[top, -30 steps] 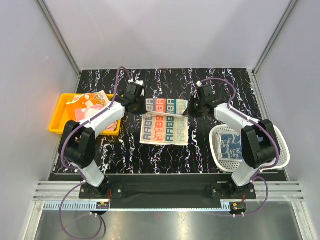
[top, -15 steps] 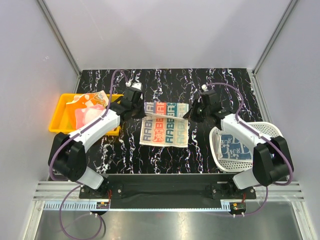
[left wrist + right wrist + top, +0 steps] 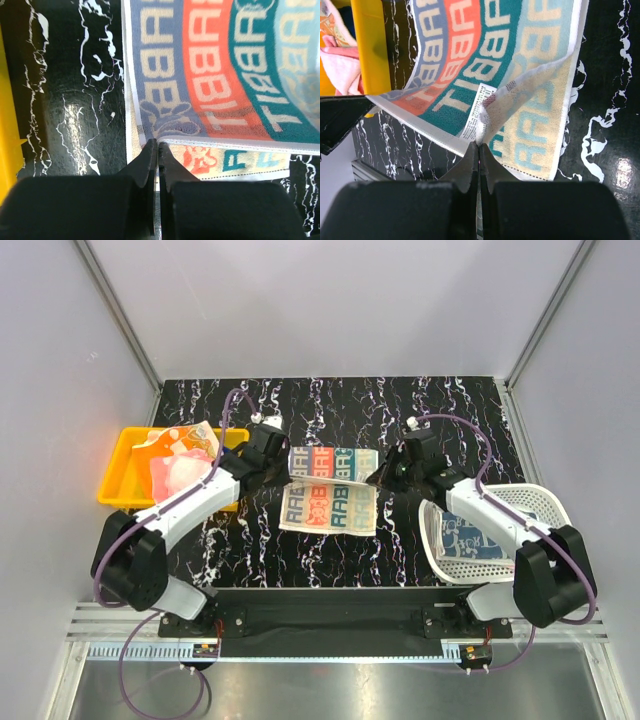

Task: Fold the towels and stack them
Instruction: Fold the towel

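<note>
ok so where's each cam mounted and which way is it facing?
Top external: above and behind the bases, facing down at the table; both arms whole, left gripper and right gripper pinching the towel.
Left wrist: on the left arm, looking along the shut left gripper at the towel's corner.
Right wrist: on the right arm, looking past the shut right gripper across the towel to the yellow tray.
Shared: all see the towel.

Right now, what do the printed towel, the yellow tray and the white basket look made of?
Printed towel: likely terry cloth, matte; fuzzy nap, stitched hem. Yellow tray: probably plastic, smooth moulded rim. White basket: seemingly plastic; perforated mesh wall.
</note>
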`<state>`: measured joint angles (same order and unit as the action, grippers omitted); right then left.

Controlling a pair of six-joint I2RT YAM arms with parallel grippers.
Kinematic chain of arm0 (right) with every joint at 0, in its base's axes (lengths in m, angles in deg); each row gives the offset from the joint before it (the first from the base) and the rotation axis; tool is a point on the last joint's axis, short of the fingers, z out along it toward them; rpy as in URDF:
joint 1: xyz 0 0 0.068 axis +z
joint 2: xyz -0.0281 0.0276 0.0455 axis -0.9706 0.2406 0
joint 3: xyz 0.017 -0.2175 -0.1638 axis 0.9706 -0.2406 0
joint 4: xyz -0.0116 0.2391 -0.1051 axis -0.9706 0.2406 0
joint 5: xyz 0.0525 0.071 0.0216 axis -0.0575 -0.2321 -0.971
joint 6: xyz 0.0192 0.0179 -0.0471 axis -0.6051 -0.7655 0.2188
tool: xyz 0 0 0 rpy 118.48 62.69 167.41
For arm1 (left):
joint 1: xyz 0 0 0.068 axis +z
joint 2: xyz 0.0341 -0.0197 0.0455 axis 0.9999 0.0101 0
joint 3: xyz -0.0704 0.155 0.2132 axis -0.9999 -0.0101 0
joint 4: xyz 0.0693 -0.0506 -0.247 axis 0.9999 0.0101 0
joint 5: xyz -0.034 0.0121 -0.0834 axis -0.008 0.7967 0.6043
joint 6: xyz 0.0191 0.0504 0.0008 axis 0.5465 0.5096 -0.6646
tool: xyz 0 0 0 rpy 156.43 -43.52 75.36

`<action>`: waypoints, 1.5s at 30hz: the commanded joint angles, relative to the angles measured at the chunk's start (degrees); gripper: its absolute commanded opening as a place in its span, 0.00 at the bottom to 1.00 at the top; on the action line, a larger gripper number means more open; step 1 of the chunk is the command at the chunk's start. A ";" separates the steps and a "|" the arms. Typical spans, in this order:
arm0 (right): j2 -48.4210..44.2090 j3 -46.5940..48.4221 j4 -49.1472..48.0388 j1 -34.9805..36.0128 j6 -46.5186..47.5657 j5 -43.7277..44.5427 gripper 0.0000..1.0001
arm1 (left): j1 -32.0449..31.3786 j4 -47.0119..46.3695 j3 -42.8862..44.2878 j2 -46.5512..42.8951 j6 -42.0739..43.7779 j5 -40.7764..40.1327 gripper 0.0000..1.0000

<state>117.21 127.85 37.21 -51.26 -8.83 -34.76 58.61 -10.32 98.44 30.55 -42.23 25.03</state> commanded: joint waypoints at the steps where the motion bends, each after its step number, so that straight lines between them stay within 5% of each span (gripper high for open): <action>1: -2.99 0.22 3.94 -0.48 1.21 6.94 0.00 | 1.63 3.02 0.37 -3.63 1.44 -11.94 0.00; 27: -0.89 -14.20 -5.63 5.85 -4.94 5.71 0.00 | -2.68 -5.41 -16.24 -4.68 -1.90 -8.60 0.00; 31: -1.59 -16.56 -6.60 6.12 -5.47 5.89 0.10 | -3.38 -4.89 -17.03 -5.21 -1.64 -8.69 0.00; 36: -5.19 -18.50 -5.20 6.12 -5.47 6.15 0.34 | -4.35 -4.36 -17.99 -6.26 -1.46 -7.99 0.20; 45: -9.07 -15.53 -0.63 6.03 -2.22 10.19 0.41 | -6.37 -1.12 -16.42 -10.21 -1.46 -6.76 0.38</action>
<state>108.88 109.36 35.18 -45.10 -13.18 -27.70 53.06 -11.89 80.43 24.01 -44.09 19.70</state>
